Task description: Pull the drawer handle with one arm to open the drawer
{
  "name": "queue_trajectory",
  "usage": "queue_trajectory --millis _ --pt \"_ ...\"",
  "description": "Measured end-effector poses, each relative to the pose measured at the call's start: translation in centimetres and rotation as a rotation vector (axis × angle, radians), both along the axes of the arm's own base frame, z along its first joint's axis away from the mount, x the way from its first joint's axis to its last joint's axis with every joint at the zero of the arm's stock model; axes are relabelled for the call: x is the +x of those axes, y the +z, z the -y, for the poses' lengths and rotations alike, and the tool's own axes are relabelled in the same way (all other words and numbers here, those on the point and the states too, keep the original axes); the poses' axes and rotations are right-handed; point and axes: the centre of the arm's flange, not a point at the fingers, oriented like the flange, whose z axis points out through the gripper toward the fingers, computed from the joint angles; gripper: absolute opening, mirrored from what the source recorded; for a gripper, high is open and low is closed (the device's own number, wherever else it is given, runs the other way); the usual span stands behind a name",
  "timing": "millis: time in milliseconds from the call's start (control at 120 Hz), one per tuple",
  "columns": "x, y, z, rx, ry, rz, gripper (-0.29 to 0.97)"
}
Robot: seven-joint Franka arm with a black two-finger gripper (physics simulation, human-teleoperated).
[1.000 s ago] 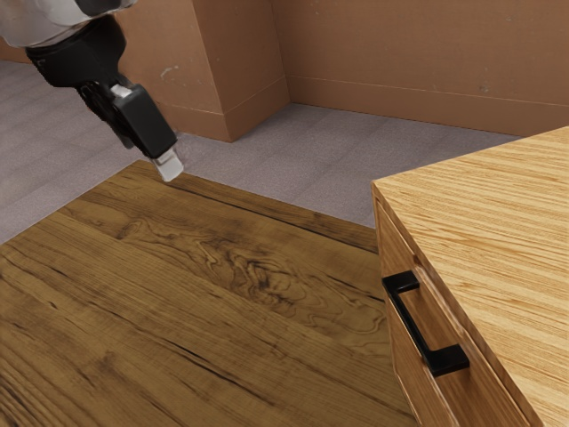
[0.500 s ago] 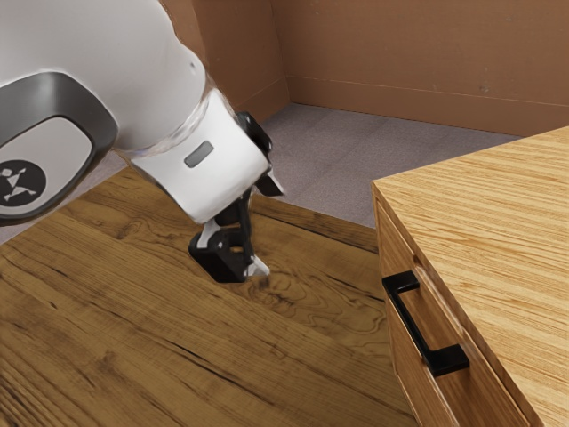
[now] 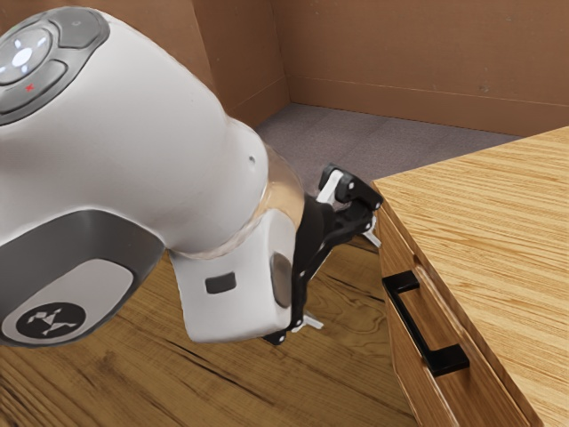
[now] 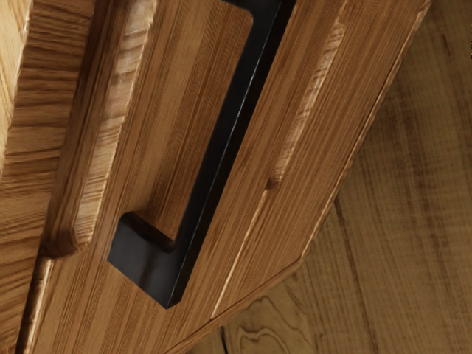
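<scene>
A light wooden cabinet [image 3: 498,213] stands at the exterior view's right. Its drawer front [image 3: 418,374] lies flush with the cabinet's body and carries a black bar handle [image 3: 425,322]. My gripper [image 3: 356,222] hovers just off the drawer front's upper corner, above and to the exterior view's left of the handle, touching nothing I can see. My own white arm [image 3: 133,178] hides much of the hand. In the wrist view the handle [image 4: 214,147] runs slantwise across the drawer front [image 4: 310,110], straight ahead of my hand and close.
The cabinet rests on a dark wooden table [image 3: 107,382], also seen past the drawer's edge in the wrist view [image 4: 413,221]. Behind the table lie grey carpet [image 3: 356,142] and brown walls [image 3: 427,53]. My bulky arm covers the exterior view's left half.
My arm swung from the table's far left corner down and across to the exterior view's right. The hand now sits in front of the drawer. The drawer has not moved.
</scene>
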Motion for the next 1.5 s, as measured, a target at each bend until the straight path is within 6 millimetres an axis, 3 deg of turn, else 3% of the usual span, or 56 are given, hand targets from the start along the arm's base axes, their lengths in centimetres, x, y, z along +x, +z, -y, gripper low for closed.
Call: queue_trajectory --millis 108,308,508,1050,1500 --pt "-0.8 -0.3 1.5 0.031 -0.079 0.009 0.66" --pt "-1.9 -0.4 1.7 0.089 -0.146 -0.012 0.66" --pt "-0.7 -3.5 1.7 0.137 -0.187 -0.081 0.66" --pt "1.7 -5.8 1.5 0.144 -0.256 -0.045 0.66" --pt "0.2 -6.6 2.0 0.171 -0.281 -0.067 0.65"
